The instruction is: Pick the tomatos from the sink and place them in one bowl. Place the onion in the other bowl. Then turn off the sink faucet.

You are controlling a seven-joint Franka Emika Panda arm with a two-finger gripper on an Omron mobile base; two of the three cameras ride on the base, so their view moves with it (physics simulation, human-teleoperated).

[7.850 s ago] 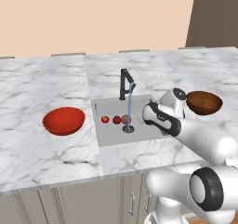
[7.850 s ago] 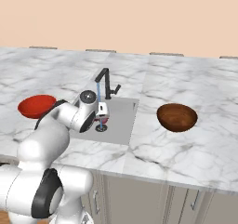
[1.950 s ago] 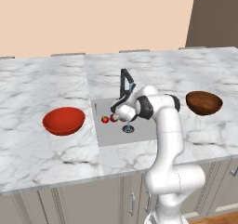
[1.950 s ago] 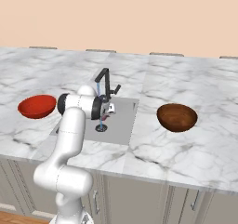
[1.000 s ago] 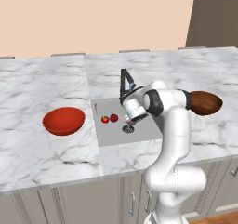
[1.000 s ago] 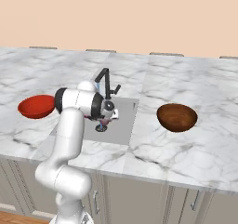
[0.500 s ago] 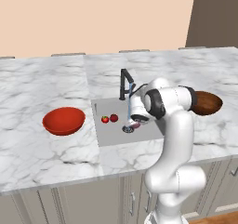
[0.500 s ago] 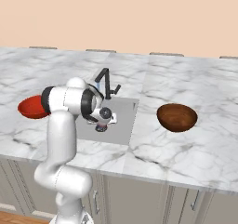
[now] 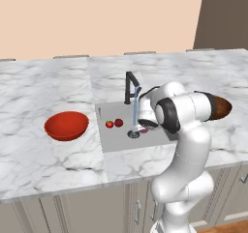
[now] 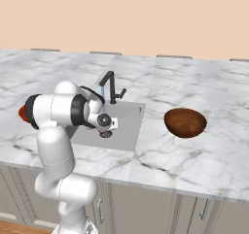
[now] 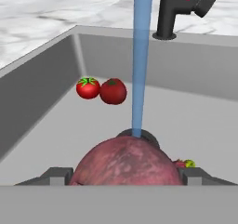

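My gripper [image 11: 125,174] is low in the sink [image 9: 116,141], shut on the pinkish-purple onion [image 11: 125,160], which bulges between the two dark fingertips [image 11: 58,174]. From the left base view the onion [image 9: 144,129] peeks out under the hand, just right of the drain [image 9: 133,135]. Two tomatoes lie side by side at the basin's left: the brighter one with a green top [image 9: 109,124] [image 11: 88,88] and the darker one [image 9: 118,123] [image 11: 113,91]. The black faucet [image 9: 129,87] [image 11: 169,11] pours a blue stream [image 11: 141,56] onto the drain. The red bowl [image 9: 66,125] sits left, the brown bowl [image 10: 185,122] right.
White marble counter [image 9: 48,87] surrounds the sink. My own upper arm covers part of the brown bowl [image 9: 222,107] in the left base view and most of the red bowl [image 10: 22,112] in the right base view. Cabinet fronts run below the counter edge.
The elbow has swung out to the right over the last second while the hand stays low by the drain, with the onion between its fingers. The tomatoes have not moved.
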